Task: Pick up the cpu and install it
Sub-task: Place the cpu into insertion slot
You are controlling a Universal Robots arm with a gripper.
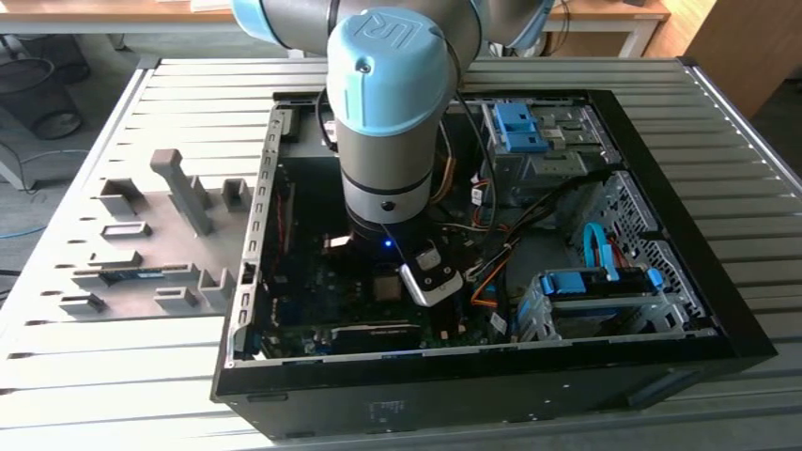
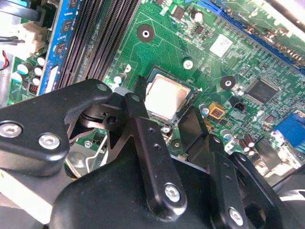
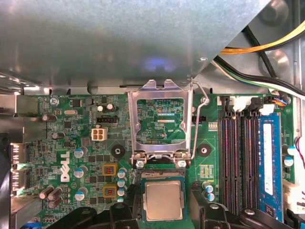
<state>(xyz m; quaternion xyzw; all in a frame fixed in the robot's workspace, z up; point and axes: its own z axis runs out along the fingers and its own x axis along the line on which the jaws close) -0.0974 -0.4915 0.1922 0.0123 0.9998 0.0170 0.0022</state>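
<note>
Jaws apart, apparently empty | cpu [image 3: 163, 201] silvery square, flat in socket [image 3: 162, 175]

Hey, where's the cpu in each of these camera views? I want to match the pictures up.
Exterior view: probably the small pale square just beneath the arm's wrist.
Second wrist view: the cpu lies in its socket, just beyond the open fingers.
First wrist view: the cpu lies between the fingers, next to the raised socket frame.
Shared landmark: the black memory slots beside the socket, in both wrist views.
</note>
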